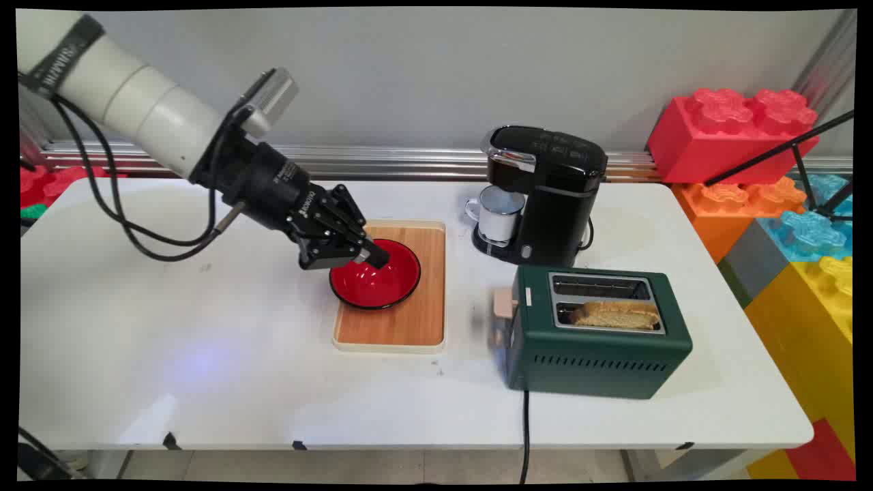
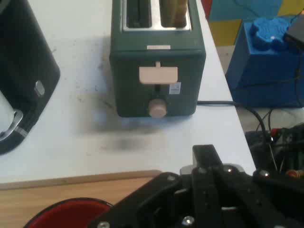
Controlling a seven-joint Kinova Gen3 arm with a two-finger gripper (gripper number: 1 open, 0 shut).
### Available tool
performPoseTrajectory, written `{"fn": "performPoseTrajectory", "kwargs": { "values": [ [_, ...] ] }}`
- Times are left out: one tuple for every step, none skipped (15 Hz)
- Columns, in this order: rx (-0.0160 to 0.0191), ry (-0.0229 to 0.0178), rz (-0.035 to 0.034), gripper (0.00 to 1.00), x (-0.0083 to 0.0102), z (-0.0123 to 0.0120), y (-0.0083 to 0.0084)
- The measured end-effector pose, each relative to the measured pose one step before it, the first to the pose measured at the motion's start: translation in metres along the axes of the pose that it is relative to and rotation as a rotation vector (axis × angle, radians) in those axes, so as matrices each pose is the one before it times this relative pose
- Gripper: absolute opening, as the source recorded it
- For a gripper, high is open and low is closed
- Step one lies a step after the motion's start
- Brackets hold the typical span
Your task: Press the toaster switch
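My arm comes in from the upper left, angled down and to the right, wrist tilted so my hand (image 1: 374,255) sits low over the left rim of the red bowl (image 1: 378,279). It looks like it's touching the rim there, maybe pinching it, and it's clenched shut. The bowl sits on the wooden tray (image 1: 409,320), toward its far left part, in the middle of the worktop (image 1: 204,382). From my wrist camera I'm looking across at the green toaster (image 2: 156,61), lever end facing me, with a slice of bread (image 1: 617,315) in one slot. The black coffee maker (image 1: 545,194) with a white mug (image 1: 498,215) under it stands behind the toaster.
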State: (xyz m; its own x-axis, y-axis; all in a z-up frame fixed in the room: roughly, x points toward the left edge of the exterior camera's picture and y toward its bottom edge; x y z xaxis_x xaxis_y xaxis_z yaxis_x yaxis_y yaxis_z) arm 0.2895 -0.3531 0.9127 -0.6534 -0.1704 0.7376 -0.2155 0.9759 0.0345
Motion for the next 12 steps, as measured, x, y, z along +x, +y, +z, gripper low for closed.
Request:
{"fn": "performPoseTrajectory", "kwargs": {
  "values": [
    [-0.00277,0.00555,-0.00558,0.0,0.00042,0.00353,-0.00191],
    [-0.00134,0.00469,-0.00455,0.0,0.00037,0.00276,-0.00152],
    [-0.00117,0.00705,-0.0073,0.0,0.00048,0.00508,-0.00212],
    [-0.00131,0.00402,-0.00474,0.0,0.00014,0.00348,-0.00108],
    [-0.00076,0.00679,-0.00693,0.0,0.00029,0.00561,-0.00158],
    [-0.0009,0.00755,-0.00791,0.0,0.00008,0.00742,-0.00143],
    [-0.00016,0.00945,-0.00801,0.0,0.00004,0.0097,-0.00153],
    [-0.00015,0.00644,-0.00472,0.0,-0.00004,0.00651,-0.00088],
    [-0.00055,0.00599,-0.00431,0.0,0.00001,0.00628,-0.00088],
    [-0.00087,0.00623,-0.00481,0.0,-0.00003,0.00621,-0.00065],
    [-0.00225,0.00999,-0.00948,0.0,-0.00027,0.01004,-0.00087],
    [-0.00173,0.00694,-0.00689,0.0,-0.00018,0.00724,-0.00053]
  ]
}}
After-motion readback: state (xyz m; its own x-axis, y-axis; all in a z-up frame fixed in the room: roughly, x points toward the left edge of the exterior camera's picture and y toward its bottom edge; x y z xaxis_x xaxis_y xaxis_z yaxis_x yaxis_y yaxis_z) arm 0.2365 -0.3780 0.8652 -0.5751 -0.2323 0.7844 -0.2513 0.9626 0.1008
